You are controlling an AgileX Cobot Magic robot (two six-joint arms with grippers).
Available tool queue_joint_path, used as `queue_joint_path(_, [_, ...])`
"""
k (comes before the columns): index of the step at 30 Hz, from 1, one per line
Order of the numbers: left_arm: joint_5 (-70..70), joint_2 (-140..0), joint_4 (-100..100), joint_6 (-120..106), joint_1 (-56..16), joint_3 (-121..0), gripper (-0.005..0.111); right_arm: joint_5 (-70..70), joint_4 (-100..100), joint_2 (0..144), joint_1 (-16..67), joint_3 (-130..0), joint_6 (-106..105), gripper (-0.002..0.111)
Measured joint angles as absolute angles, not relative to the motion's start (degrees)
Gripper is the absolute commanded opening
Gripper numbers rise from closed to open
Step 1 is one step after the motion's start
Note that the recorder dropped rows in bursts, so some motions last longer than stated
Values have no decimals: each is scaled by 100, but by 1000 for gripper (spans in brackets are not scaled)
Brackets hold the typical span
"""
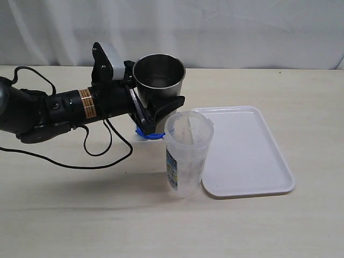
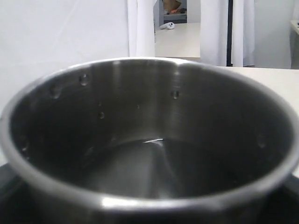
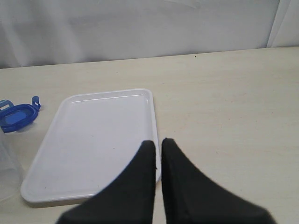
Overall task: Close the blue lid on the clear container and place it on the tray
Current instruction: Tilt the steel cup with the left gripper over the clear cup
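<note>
My left end effector [image 1: 156,105] grips the steel cup [image 1: 159,75], held high beside the clear container; my closed, empty right end effector [image 3: 158,151] is farther off.

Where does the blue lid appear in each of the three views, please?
Exterior view: blue lid mid-frame, below the steel cup, left of the tray.
Left wrist view: not in it.
Right wrist view: near the picture's edge, off the tray's corner.
Shared landmark: the tray.

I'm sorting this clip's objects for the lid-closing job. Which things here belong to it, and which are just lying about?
Belong to the job:
blue lid
clear container
tray

Also in use:
steel cup
</note>
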State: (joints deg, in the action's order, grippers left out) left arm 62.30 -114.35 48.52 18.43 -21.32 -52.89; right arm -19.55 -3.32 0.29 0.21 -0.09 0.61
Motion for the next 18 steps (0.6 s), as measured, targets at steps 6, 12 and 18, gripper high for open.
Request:
queue_joint_path(6, [6275,-11435,4897,1633,-2132,-5289,0,-1955,-332,29,21,-9,61,5])
queue_joint_path(12, [6519,-11435,4939,1477,-2132,-5289,0,-1955,-332,29,21,-9,61,5])
queue_joint_path(18, [6519,-11435,4939,1106,-2132,-5301,0,-1955,-332,29,21,-9,61,5])
